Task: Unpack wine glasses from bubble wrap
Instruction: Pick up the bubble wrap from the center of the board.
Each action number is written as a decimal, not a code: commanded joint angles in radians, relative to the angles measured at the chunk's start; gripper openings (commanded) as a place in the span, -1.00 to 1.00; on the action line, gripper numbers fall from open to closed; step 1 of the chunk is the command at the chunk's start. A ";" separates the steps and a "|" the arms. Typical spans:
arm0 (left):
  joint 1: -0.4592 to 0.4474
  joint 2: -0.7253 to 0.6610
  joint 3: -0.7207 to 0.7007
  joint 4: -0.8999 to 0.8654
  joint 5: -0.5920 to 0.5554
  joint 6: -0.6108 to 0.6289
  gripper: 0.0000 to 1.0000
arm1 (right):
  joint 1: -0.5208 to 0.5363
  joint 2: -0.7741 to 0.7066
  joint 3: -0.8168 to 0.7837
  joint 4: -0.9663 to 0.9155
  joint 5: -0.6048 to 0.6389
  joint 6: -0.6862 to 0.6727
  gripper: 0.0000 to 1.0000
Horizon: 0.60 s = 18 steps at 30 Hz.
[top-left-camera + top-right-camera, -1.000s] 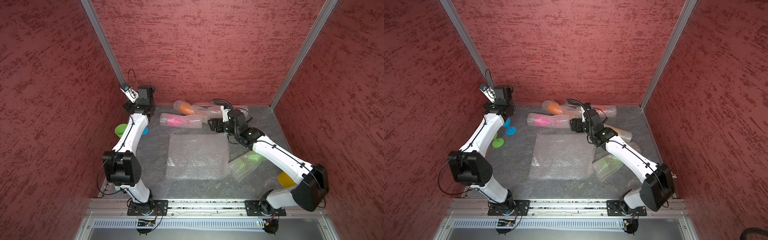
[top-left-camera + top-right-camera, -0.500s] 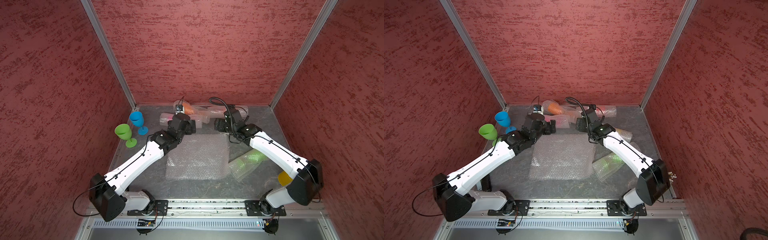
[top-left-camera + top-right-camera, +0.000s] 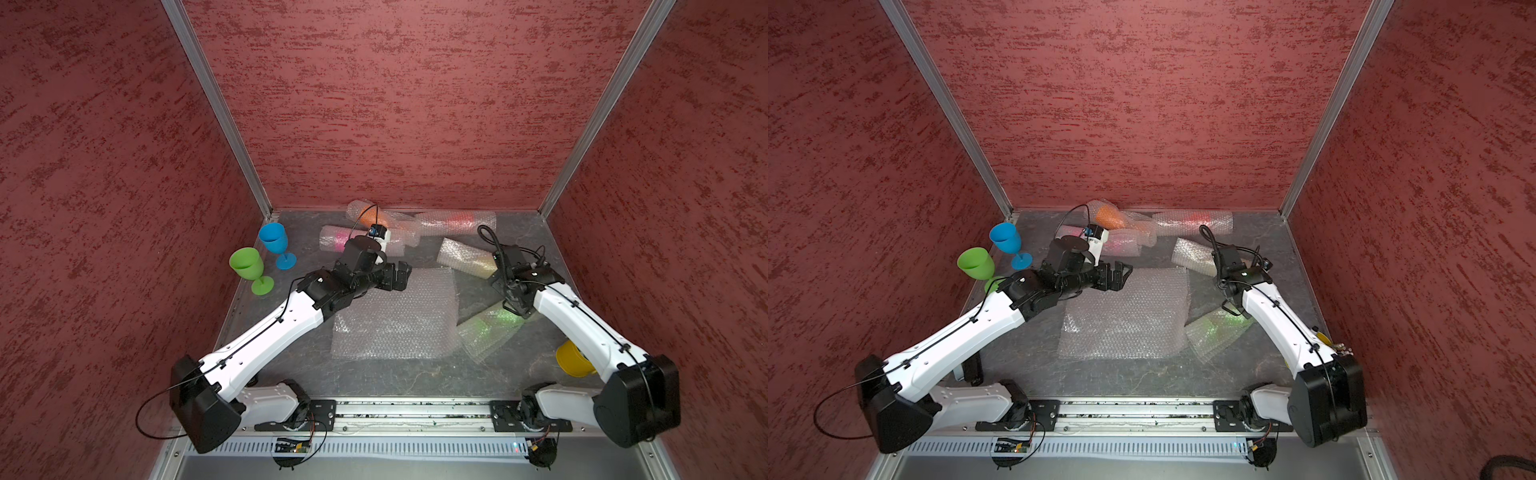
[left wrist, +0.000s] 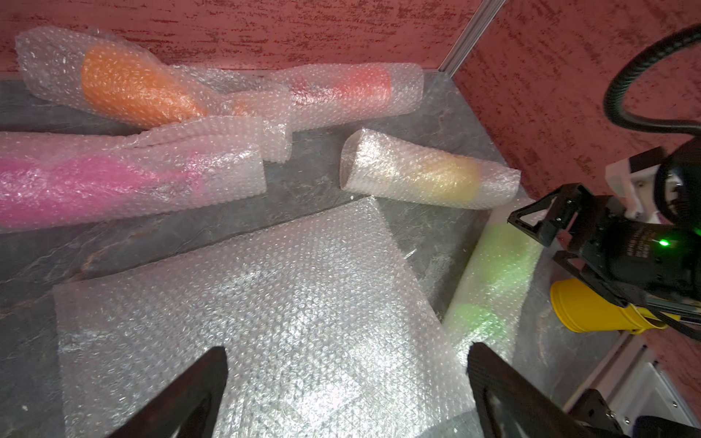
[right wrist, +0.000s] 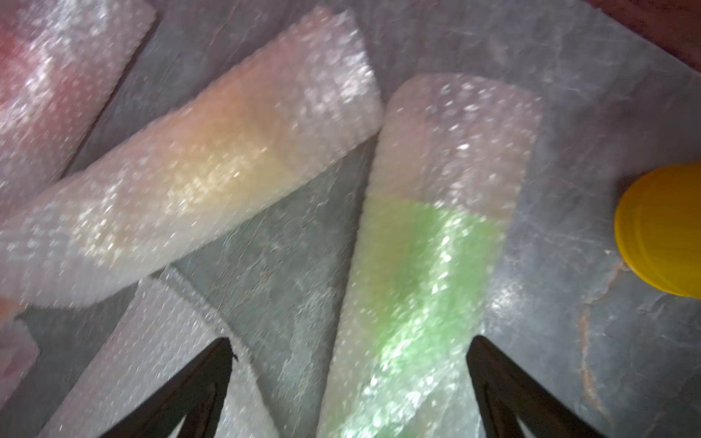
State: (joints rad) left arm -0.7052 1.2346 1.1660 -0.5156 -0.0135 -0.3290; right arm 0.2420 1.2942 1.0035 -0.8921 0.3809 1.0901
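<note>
1. Currently the left fingers (image 4: 212, 364) are spread wide and hold nothing. In both top views they sit over the back edge of a flat sheet (image 3: 395, 324) of bubble wrap that lies in the middle of the counter (image 3: 415, 382).
2. Likewise, the right fingers (image 5: 489, 364) are spread and empty. In the right wrist view they stand on either side of one end of a green roll (image 5: 417, 284), a green shape showing through bubble wrap. Whether they touch it cannot be told.
3. That green roll lies near the counter's right edge, just beside the flat sheet.
4. Four more wrapped bundles lie toward the back edge. The orange roll (image 4: 132, 91) and the red roll (image 4: 341, 91) are nearest the wall. The pink roll (image 4: 95, 182) and a yellowish roll (image 4: 428, 174) lie just in front of them. What the yellowish one holds cannot be told.
5. Unwrapped, the green goblet (image 3: 246, 266) and the blue goblet (image 3: 273, 239) stand upright, close together, at the counter's left edge toward the back corner.
6. The yellow bucket (image 3: 571, 361), also bare, sits at the right edge toward the front, partly hidden by the right arm (image 3: 582, 324).
</note>
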 commanded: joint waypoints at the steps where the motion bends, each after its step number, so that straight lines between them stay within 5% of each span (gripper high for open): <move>1: 0.005 -0.011 -0.007 0.014 0.065 -0.010 0.99 | -0.046 0.035 0.011 0.089 -0.005 0.029 0.97; 8: 0.040 -0.017 -0.006 0.006 0.043 -0.052 0.99 | -0.148 0.058 -0.071 0.150 -0.030 0.025 0.98; 18: 0.082 0.007 -0.019 0.020 0.085 -0.109 0.99 | -0.156 0.189 -0.118 0.226 -0.041 0.026 0.97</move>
State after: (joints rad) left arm -0.6422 1.2308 1.1591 -0.5148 0.0479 -0.4114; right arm 0.0879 1.4502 0.8757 -0.7197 0.3393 1.0996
